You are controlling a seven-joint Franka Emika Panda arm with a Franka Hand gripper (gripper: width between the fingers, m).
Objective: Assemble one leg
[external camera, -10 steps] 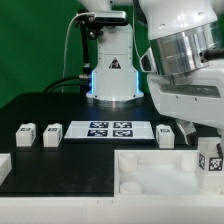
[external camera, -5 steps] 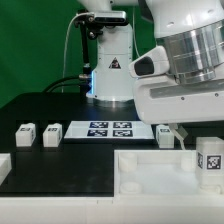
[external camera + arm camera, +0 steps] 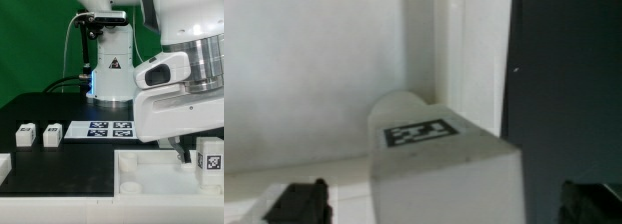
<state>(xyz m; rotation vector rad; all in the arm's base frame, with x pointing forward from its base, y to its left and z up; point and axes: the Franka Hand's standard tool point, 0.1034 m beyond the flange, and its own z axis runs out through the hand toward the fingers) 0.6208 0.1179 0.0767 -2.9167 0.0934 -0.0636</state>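
Note:
A leg, a white stubby block with a black-and-white tag, stands upright in a corner of the large white tray-like part. In the exterior view this leg is at the far right, inside the tray-like part. My gripper is open and straddles the leg, with its dark fingertips standing off on either side. Gaps show between the leg and both tips. Two more legs lie on the black table at the exterior view's left.
The marker board lies flat at the middle of the table. Behind it stands the arm's base with cables. A white block sits at the left edge. The arm's big hand fills the upper right.
The hand has shifted toward the exterior view's left and now hides the leg that lay just right of the marker board. The leg in the tray-like part has stayed put.

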